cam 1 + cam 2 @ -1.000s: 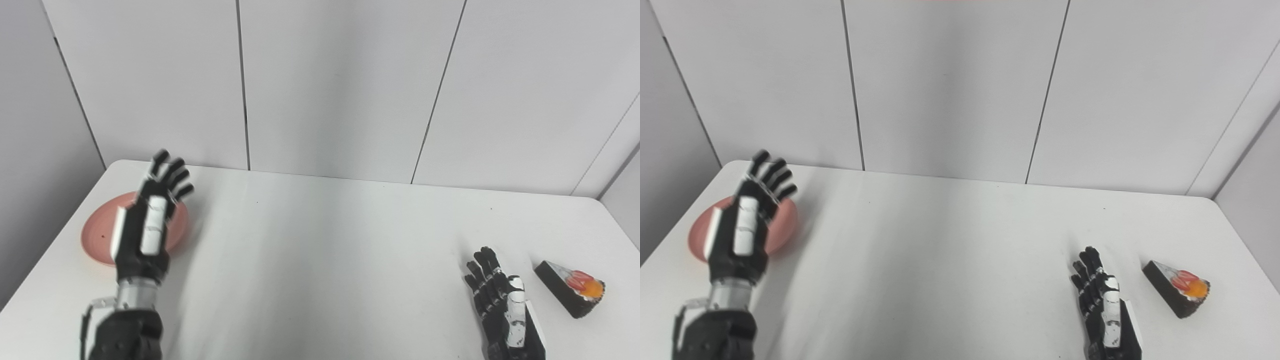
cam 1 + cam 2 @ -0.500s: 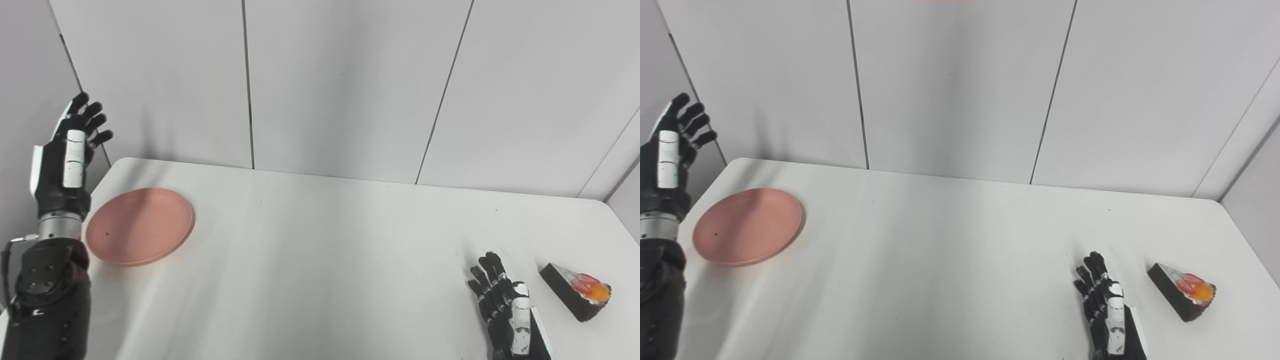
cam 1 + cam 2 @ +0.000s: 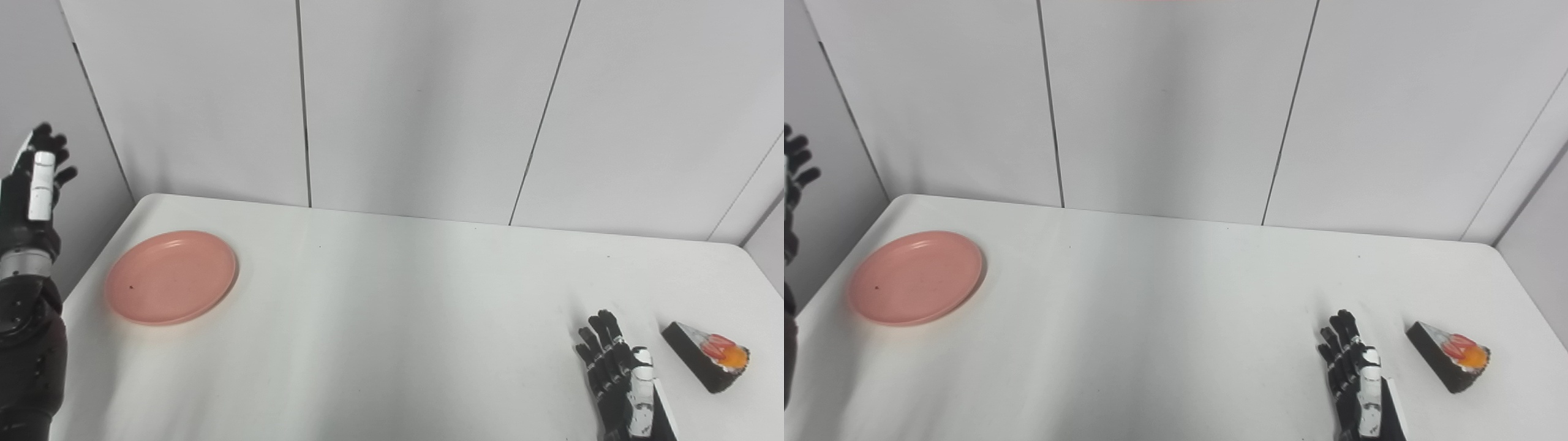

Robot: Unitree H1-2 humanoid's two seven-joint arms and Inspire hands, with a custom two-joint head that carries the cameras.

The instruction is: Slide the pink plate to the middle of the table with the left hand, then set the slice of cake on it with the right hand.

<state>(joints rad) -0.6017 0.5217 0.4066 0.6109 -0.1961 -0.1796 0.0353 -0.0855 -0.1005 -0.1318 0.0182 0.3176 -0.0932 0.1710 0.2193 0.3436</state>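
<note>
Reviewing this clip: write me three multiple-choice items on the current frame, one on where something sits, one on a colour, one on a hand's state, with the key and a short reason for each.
1. Where is the pink plate?
A. middle of the table
B. near the table's left edge
C. beside the cake

2. What colour is the base of the slice of cake?
A. dark, nearly black
B. pink
C. yellow

3. What is the left hand doing?
A. pressing on the plate
B. gripping the cake
C. raised off the table, open, holding nothing

Key:
1 B, the plate lies far left.
2 A, the wedge is dark under red and orange topping.
3 C, its fingers are spread, left of the plate.
</note>
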